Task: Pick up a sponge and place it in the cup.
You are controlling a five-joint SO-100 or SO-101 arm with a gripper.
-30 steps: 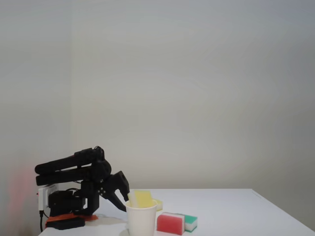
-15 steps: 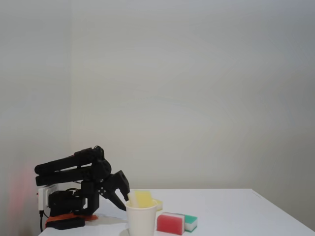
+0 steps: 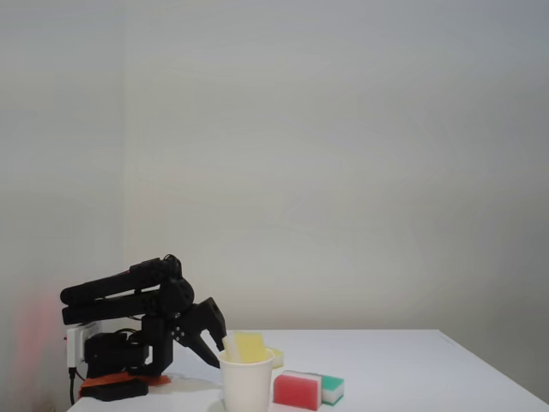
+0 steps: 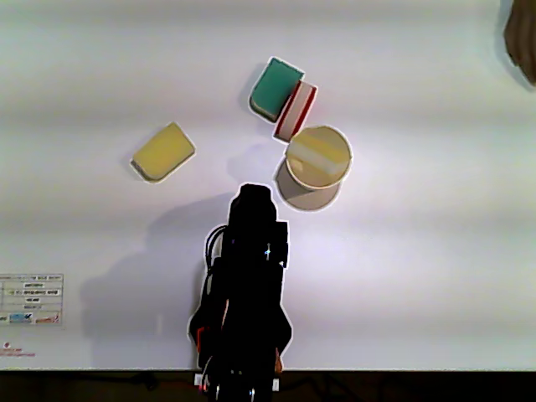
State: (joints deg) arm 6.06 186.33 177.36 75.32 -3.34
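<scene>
A pale yellow sponge (image 3: 250,346) stands in the white paper cup (image 3: 247,384), its top sticking out above the rim. In the other view, from above, the sponge (image 4: 317,151) lies across the cup's mouth (image 4: 319,191). The black arm is folded back on its base. My gripper (image 3: 216,354) hangs just left of the cup, apart from it and holding nothing. From above, the gripper (image 4: 254,195) sits left of and below the cup. The frames do not show how wide its jaws stand.
A red-and-white sponge (image 4: 295,110) and a green-and-white sponge (image 4: 276,87) lie together beside the cup. Another yellow sponge (image 4: 163,152) lies flat on the white table (image 4: 435,251), further left. A label sheet (image 4: 31,299) is near the table's front-left edge.
</scene>
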